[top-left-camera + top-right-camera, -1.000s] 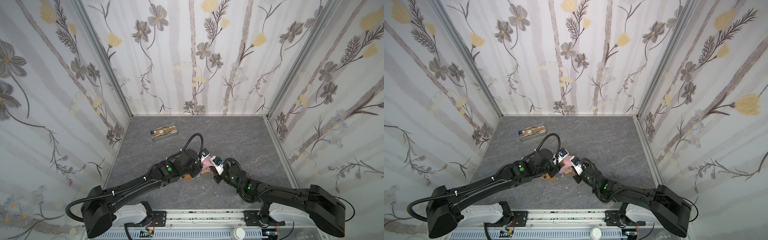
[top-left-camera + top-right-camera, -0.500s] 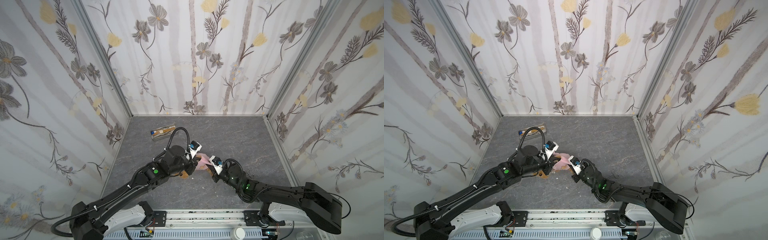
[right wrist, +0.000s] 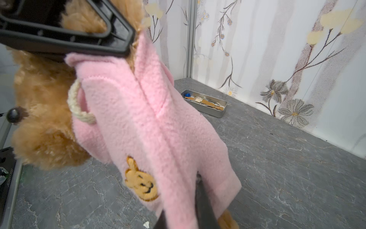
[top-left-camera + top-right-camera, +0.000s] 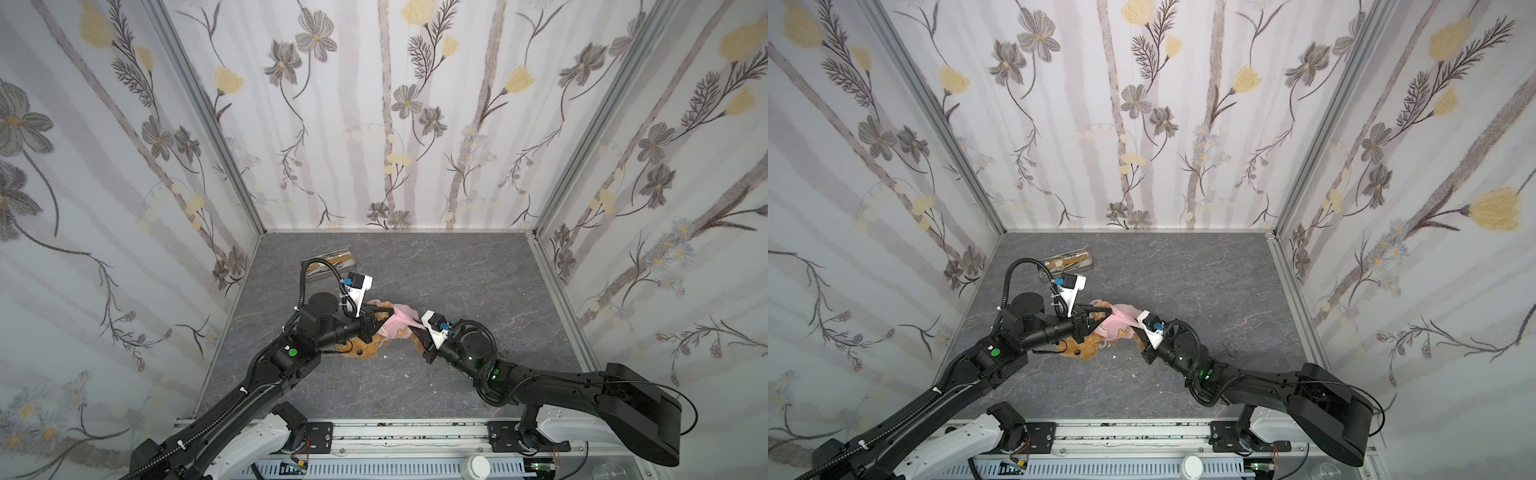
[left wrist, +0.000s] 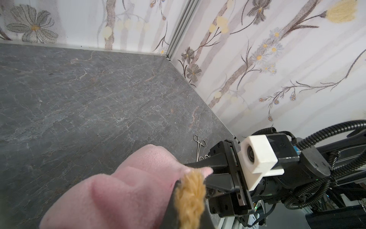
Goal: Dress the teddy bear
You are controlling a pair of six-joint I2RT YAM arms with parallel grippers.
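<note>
Two robot arms meet over the middle of the grey marbled surface [image 4: 457,291], where the teddy bear [image 4: 366,352] is stretched between them in a pink shirt [image 4: 399,318]. The left gripper [image 4: 376,323] has its fingers pressed together on golden fur at the bear's neck, right at the shirt's collar. Whether the collar is caught too is hard to make out.

The right gripper [image 4: 414,332] pinches the shirt's lower hem, and its fingers are largely buried in fleece.

In both top views the left wrist covers part of the bear, leaving the head showing near the front and the pink-shirted body between the grippers, so it is unclear whether the toy rests on the surface or hangs clear. The right wrist view cuts off the top of the head behind the left fingers. It does show the dark nose [image 3: 14,115], a cream cord loop [image 3: 79,107] at the neck, an orange bear emblem [image 3: 141,184] on the shirt, and one paw [image 3: 227,221] poking out below the hem. Whether the bear's arms are in the sleeves cannot be told.

The left wrist view gives only a blurred pink mound and a strip of fur.

A metal tray [image 3: 208,112] sits near the back wall, its contents too small to name. Small forceps [image 5: 200,146] lie beyond the right gripper, partly hidden by it.
</note>
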